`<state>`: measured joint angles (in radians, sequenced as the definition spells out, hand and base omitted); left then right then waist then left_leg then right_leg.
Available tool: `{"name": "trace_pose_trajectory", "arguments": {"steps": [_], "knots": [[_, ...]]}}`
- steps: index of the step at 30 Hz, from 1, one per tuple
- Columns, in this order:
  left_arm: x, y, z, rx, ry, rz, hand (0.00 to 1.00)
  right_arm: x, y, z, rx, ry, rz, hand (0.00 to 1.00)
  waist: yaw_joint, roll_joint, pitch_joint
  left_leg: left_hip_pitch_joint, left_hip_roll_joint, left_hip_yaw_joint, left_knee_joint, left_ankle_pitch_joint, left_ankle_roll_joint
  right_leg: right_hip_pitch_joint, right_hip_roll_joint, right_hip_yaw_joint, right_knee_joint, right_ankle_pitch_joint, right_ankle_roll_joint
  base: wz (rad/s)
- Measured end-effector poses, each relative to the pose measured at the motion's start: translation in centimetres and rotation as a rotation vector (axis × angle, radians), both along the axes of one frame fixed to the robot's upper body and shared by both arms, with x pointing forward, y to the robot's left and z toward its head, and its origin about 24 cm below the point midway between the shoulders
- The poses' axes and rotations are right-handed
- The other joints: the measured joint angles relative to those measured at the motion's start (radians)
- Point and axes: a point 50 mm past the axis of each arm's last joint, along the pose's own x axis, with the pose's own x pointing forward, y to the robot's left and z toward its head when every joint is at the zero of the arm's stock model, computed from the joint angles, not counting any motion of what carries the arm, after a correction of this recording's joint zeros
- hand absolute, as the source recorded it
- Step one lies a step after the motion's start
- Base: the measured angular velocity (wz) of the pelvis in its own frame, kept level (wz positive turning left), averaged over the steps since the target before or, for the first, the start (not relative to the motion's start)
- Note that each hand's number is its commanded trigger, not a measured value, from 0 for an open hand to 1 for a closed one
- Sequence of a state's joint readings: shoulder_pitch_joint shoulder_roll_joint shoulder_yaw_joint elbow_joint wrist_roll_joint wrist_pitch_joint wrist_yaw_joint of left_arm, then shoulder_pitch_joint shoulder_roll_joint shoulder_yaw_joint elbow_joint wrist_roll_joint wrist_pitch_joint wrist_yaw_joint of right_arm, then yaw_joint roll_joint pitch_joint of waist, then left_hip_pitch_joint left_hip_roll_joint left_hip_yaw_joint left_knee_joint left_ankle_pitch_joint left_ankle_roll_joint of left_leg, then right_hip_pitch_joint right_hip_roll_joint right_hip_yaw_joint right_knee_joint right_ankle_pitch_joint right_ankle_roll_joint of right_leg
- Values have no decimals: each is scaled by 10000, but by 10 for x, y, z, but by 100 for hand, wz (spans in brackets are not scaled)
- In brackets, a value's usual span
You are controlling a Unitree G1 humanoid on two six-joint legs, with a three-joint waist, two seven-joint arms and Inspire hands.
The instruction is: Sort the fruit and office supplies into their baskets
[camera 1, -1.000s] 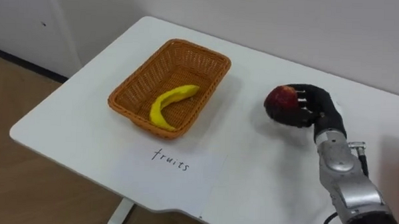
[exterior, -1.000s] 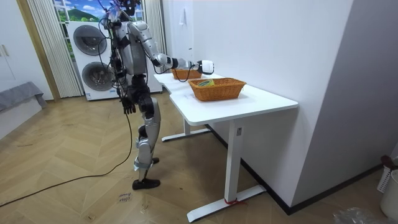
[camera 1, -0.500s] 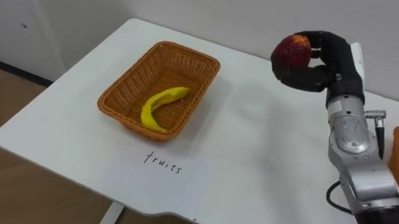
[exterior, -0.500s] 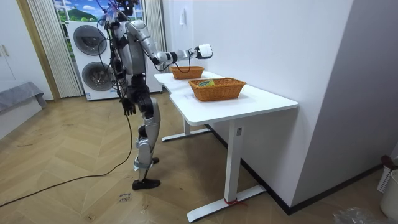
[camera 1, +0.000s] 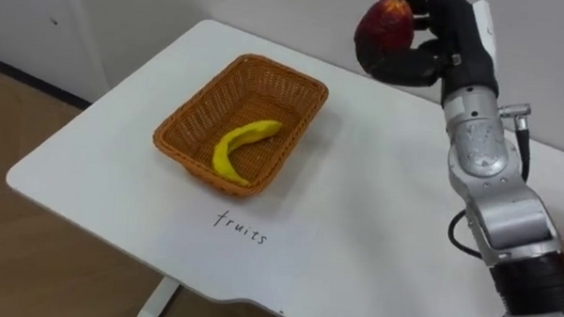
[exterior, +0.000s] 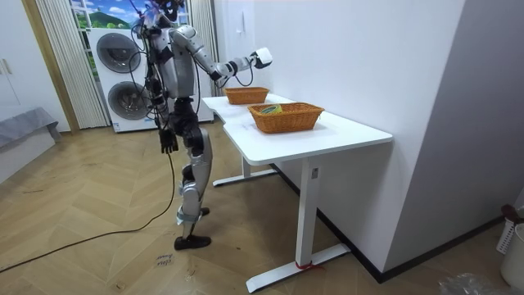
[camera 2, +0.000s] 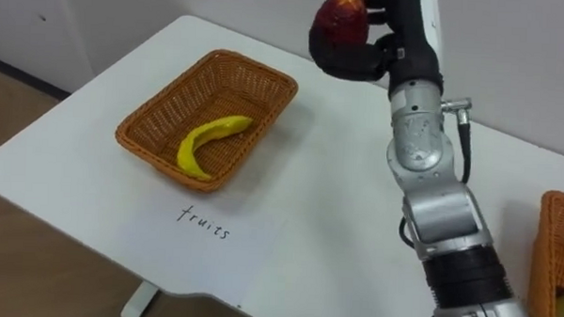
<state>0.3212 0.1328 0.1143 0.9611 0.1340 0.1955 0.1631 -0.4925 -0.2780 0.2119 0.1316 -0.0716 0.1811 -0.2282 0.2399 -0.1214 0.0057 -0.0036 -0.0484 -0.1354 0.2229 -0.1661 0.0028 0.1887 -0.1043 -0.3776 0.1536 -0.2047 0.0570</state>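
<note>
High above the white table (camera 1: 104,133), my right hand (camera 1: 438,46) is shut on a red apple (camera 1: 383,25), right of and beyond the fruit basket. That wicker basket (camera 1: 192,108) stands over a paper label reading "fruits" (camera 1: 241,227) and holds a yellow banana (camera 1: 239,146). A second wicker basket (camera 2: 551,253) sits at the table's right end. In the room view I stand at the table's long side with the right arm (exterior: 233,65) raised and the left hand (exterior: 166,141) hanging by my hip.
The table backs onto a white wall (camera 1: 268,17). Its front edge (camera 1: 100,242) drops to a wooden floor. In the room view, two stacked washing machines (exterior: 119,78) stand behind me.
My right hand has lifted the apple from just above the tabletop to well above it and carried it slightly left toward the fruit basket. The head camera shifted a little.
</note>
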Motion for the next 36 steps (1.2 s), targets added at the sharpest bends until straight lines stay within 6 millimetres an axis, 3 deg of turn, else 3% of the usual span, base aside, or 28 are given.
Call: {"name": "trace_pose_trajectory", "arguments": {"steps": [6, 11, 17, 19, 21, 23, 24, 25, 26, 30, 36], "knots": [[8, 0, 0, 135, 33, -352, 0, 1, 18, -10, -1028, 525, 705, 100, 485, 33, 33, -67, -64, -267, 53, 0, 0, 59, -8, -375, -2, 0, 0, 14], [10, -2, 0, 225, 113, -504, 0, 3, 24, -34, -1430, 1720, 1102, 100, 940, -21, 110, -106, -112, -329, 18, 8, 11, 40, -39, -369, -14, -30, 48, 3], [20, 1, 2, 313, -161, -574, 0, 0, 36, -43, -1625, 2296, 1697, 100, 1302, -164, 112, -239, -120, -373, -9, 9, 11, -84, -39, -428, -17, -29, 48, 1], [23, 1, 2, 316, -243, -606, 0, -1, 39, -45, -1704, 2358, 1821, 91, 1381, -263, 123, -245, -128, -401, -10, 9, 12, -95, -44, -463, -14, -29, 48, 4], [24, 1, 3, 267, -308, -623, 0, -1, 40, -50, -1756, 2540, 1851, 69, 1460, -374, 141, -240, -143, -410, 6, 9, 13, -108, -52, -466, -13, -29, 48, 5], [25, 0, 2, 173, -323, -633, 0, -1, 40, -57, -1762, 2844, 1791, 53, 1506, -462, 143, -235, -161, -423, 19, 8, 15, -113, -65, -467, -6, -29, 47, 6], [25, 0, 2, 168, -324, -631, 0, 0, 40, -59, -1763, 2888, 1780, 51, 1518, -466, 146, -236, -164, -423, 19, 7, 16, -113, -69, -468, -5, -29, 47, 0], [25, 0, 2, 156, -328, -613, 0, 0, 40, -59, -1762, 2926, 1789, 20, 1515, -454, 155, -236, -174, -429, 21, 6, 17, -106, -79, -473, -4, -29, 48, 0], [25, 0, 2, 159, -326, -612, 0, 0, 40, -59, -1759, 2933, 1799, 0, 1519, -420, 179, -236, -182, -430, 36, 6, 17, -92, -85, -487, -4, -29, 48, 0], [27, 0, 2, 168, -374, -626, 0, 0, 40, -59, -1722, 2985, 1871, 0, 1499, -346, 230, -256, -174, -427, 38, 5, 18, -118, -74, -448, -10, -30, 49, 0], [34, -1, 2, 61, -576, -688, 0, 0, 39, -59, -1746, 2954, 1855, 0, 1478, -337, 228, -308, -156, -389, 103, 5, 18, -148, -54, -396, -15, -30, 49, -1]]}}
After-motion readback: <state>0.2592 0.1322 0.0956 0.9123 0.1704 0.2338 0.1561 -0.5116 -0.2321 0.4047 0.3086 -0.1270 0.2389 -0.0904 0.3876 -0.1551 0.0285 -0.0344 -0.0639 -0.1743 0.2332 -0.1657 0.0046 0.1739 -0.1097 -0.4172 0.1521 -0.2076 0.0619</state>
